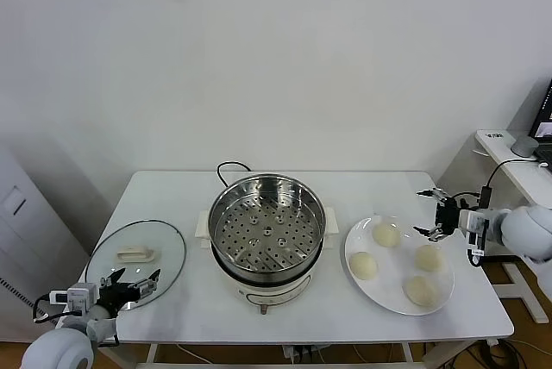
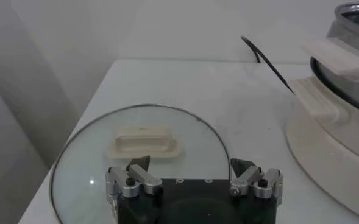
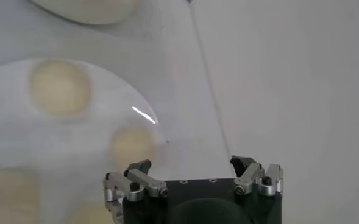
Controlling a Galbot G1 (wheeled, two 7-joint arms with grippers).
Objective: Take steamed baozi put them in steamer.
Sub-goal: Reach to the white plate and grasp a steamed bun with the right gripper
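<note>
Sitting dead centre of the head view, the steamer (image 1: 266, 235) is showing its perforated tray with nothing on it. Four steamed baozi (image 1: 386, 234) are resting on the white plate (image 1: 356, 239) at lower right. The right hand (image 1: 432, 213) is hovering just off the plate's far right edge, fingers spread wide, gripping nothing. Its wrist camera is catching the plate (image 3: 8, 140) only in part, the buns (image 3: 60, 87) reading as soft pale blobs, two cut off by the frame edge. Down in the lower left corner, the left hand (image 1: 136, 284) is waiting with fingers apart and empty, over the near rim of the glass lid (image 1: 168, 253) lying flat on the tabletop (image 1: 172, 192). Its camera is clipping the steamer (image 2: 344, 91) at right.
</note>
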